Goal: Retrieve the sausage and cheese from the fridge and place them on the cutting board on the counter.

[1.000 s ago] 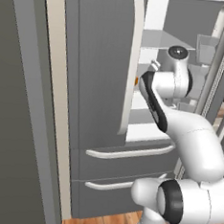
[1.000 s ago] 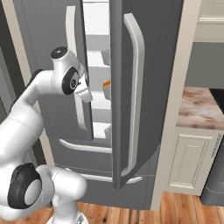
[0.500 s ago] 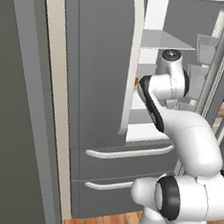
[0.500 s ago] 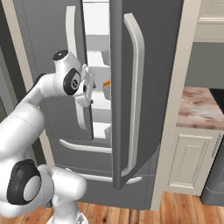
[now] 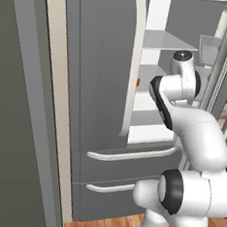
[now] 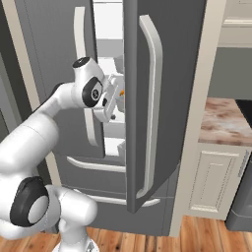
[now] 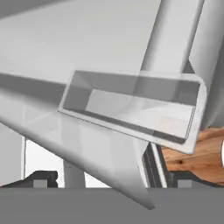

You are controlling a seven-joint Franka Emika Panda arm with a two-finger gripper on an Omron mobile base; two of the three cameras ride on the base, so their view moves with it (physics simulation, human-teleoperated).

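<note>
The fridge stands with its right door open, pale shelves showing in the gap. A small orange piece, the cheese, peeks out on a middle shelf beside the left door's edge; it also shows as the orange speck just past my hand. My gripper reaches into the opening at that shelf's height. In the hand view my gripper is open, its dark fingertips wide apart and nothing between them. The sausage is hidden. The cutting board is out of view.
The right door with its long pale handle swings out close to my arm. A clear door bin hangs just ahead of the hand. The mottled counter over cream cabinets lies right of the fridge. Two drawers sit below.
My hand has pushed further into the gap between the doors, toward the shelves. The jaws have stayed wide open.
</note>
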